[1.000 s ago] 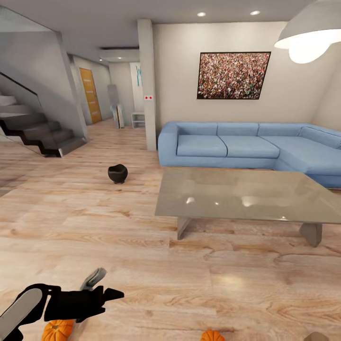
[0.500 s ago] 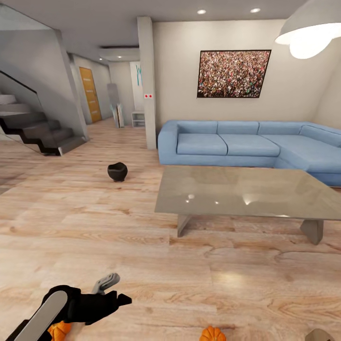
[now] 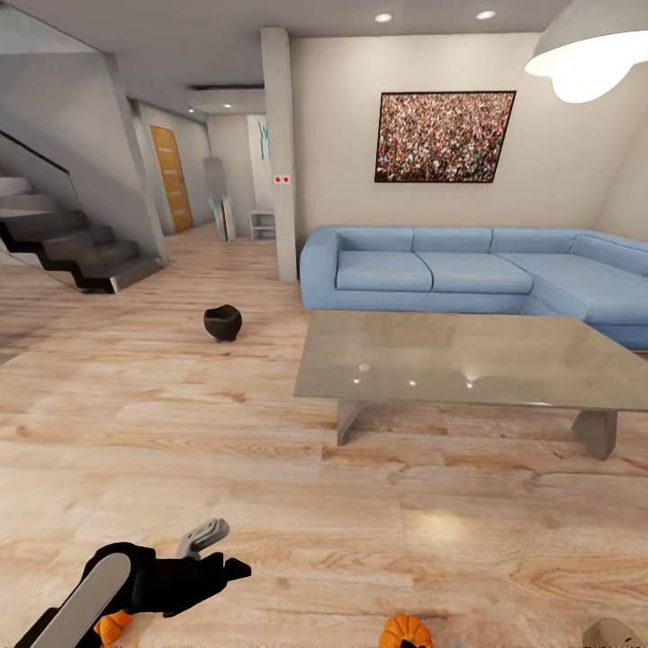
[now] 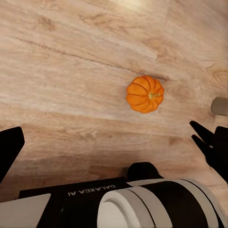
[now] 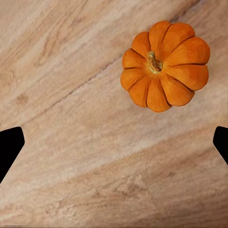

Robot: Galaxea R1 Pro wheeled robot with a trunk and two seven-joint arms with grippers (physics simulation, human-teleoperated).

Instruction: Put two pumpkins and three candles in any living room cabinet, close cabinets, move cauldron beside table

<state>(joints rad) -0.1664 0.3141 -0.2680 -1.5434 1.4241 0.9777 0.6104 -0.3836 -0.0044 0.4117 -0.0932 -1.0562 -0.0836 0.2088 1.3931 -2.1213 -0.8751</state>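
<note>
The black cauldron [image 3: 223,322] stands on the plank floor, well left of the grey table [image 3: 450,360]. Two orange pumpkins lie at the near edge of the head view, one [image 3: 112,625] half hidden under my left arm and one [image 3: 404,633] near the middle. My left gripper [image 3: 220,551] hovers open over the floor; its wrist view shows a pumpkin [image 4: 145,93] ahead and a beige stub [image 4: 221,105], perhaps a candle, at the edge. My right gripper [image 5: 114,145] is open above a pumpkin [image 5: 164,64], which lies off to one side of its fingers. The cabinet is out of view.
A blue L-shaped sofa [image 3: 468,274] stands behind the table. A white pillar [image 3: 281,153] and a dark staircase [image 3: 63,247] are at the back left, with a hallway between them. Open floor lies between me and the table. A beige object [image 3: 612,633] is at the lower right edge.
The camera has sunk slightly, shifting the whole room. My left arm has moved right and down a little, covering more of the left pumpkin.
</note>
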